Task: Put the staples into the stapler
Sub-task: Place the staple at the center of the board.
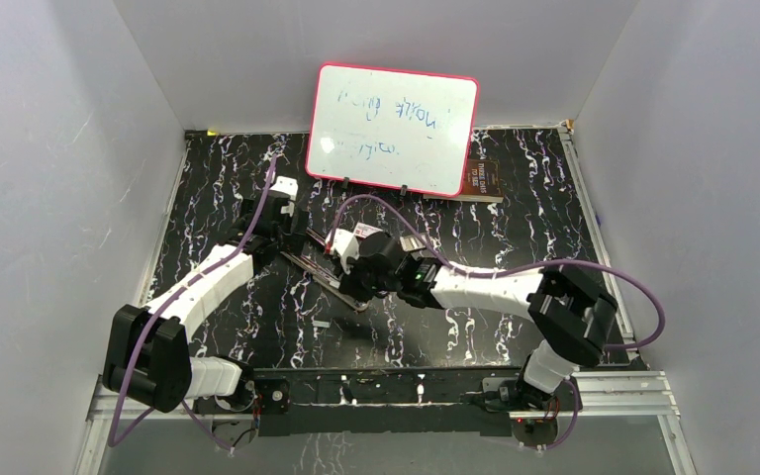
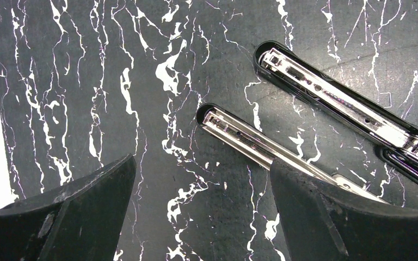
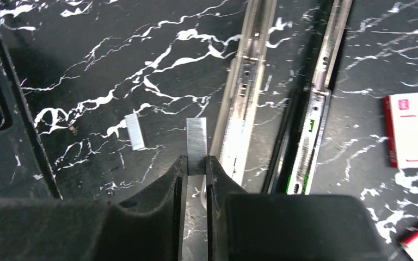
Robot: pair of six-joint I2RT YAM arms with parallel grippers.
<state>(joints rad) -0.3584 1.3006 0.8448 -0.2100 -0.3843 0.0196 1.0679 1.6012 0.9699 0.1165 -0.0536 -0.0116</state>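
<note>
The black stapler (image 1: pixel 322 275) lies opened flat on the marbled table, its two halves spread in a narrow V. My right gripper (image 3: pixel 196 163) is shut on a short grey strip of staples (image 3: pixel 196 142), which sticks out past the fingertips just left of the shiny rail (image 3: pixel 245 103); the other half (image 3: pixel 318 109) lies to its right. A second strip of staples (image 3: pixel 134 131) lies loose on the table. My left gripper (image 2: pixel 202 163) is open over bare table, its right finger (image 2: pixel 326 212) overlapping the nearer stapler half (image 2: pixel 245 136). The farther half (image 2: pixel 337 103) lies beyond.
A small white box with a red label (image 3: pixel 413 130) lies right of the stapler. A whiteboard (image 1: pixel 392 129) leans at the back, a brown book (image 1: pixel 482 180) beside it. White walls enclose the table on three sides. The right arm (image 1: pixel 495 287) reaches across the middle.
</note>
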